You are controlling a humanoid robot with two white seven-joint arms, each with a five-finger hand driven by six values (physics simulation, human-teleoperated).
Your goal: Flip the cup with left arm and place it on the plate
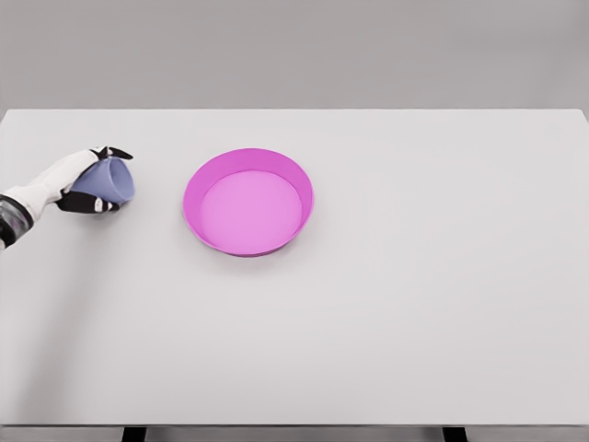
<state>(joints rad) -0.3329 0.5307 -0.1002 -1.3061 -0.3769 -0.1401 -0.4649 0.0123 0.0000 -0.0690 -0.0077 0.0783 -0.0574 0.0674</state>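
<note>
I am watching the left hand (81, 180) wrapping its fingers around the cup (112, 180) at the far left of the table (414, 304), well apart from the plate (248, 202) sitting near the middle. The fingers are curling closed on the cup's wall, and the cup is lying tilted in the grasp, its wider end facing toward the plate. I am judging it a light, rigid, smooth-sided thing, likely to slip if squeezed loosely, so I am favouring a hold around the mid-wall. I am reading no brand, label or writing anywhere. The right arm is not showing at all.
</note>
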